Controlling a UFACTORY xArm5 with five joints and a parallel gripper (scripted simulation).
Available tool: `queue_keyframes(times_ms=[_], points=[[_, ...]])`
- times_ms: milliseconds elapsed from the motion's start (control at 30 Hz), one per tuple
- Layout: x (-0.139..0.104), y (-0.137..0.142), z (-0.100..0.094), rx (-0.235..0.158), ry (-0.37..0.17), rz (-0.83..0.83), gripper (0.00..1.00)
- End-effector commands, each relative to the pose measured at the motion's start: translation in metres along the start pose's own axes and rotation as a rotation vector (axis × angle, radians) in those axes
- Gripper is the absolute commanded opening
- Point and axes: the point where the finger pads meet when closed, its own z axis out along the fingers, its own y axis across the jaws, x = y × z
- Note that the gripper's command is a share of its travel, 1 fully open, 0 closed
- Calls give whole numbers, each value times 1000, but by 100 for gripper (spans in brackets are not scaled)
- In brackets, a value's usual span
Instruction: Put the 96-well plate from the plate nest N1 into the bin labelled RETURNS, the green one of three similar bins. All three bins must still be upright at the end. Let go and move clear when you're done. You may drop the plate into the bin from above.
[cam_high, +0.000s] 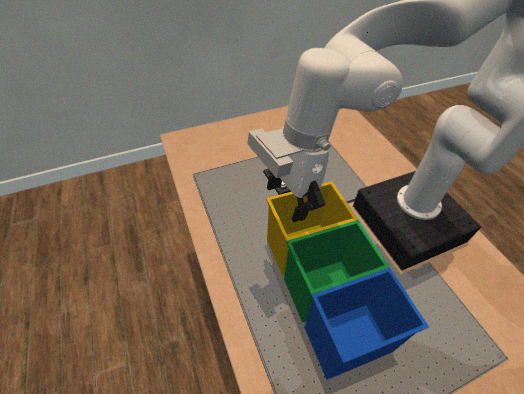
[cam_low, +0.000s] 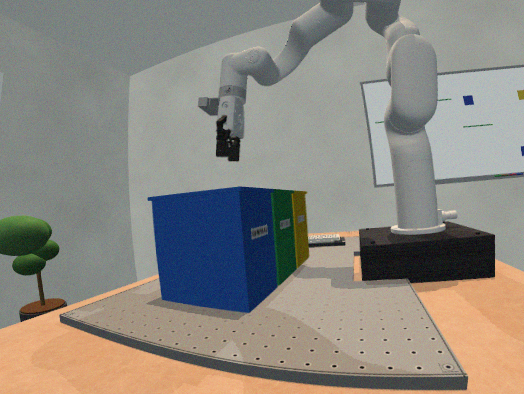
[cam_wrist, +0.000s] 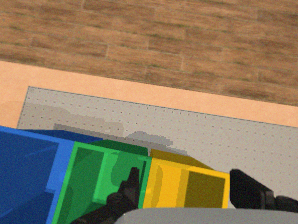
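Observation:
The 96-well plate (cam_low: 326, 239) lies flat in its nest on the grey mat, behind the row of bins; in the top view the wrist hides it. The green bin (cam_high: 337, 255) stands upright between the yellow bin (cam_high: 310, 212) and the blue bin (cam_high: 367, 315). My gripper (cam_high: 307, 207) (cam_low: 227, 150) is open and empty. It hangs well above the bins, over the yellow one. The wrist view looks down between the fingers at the green bin (cam_wrist: 105, 180) and the yellow bin (cam_wrist: 187, 187).
The three bins touch side by side in a row on the perforated mat (cam_low: 325, 330); each carries a small label on one side. The arm's black base block (cam_high: 415, 225) stands right of the bins. The table edge and wooden floor lie to the left.

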Motion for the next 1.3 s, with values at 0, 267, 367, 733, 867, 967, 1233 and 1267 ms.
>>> queue_keyframes(times_ms=[0, 267, 367, 733, 867, 967, 1233, 1267], points=[[-7, -15, -7, 9, -43, -12, 100], [-23, -41, -18, 17, -92, -25, 100], [-28, -48, -20, 18, -92, -25, 100], [-52, -10, -16, 11, -131, 71, 100], [-62, 7, -14, 10, -132, 71, 100], [-70, 19, -13, 10, -132, 71, 100], [-86, 45, -10, 9, -133, 71, 100], [-89, 49, -9, 9, -133, 71, 100]])
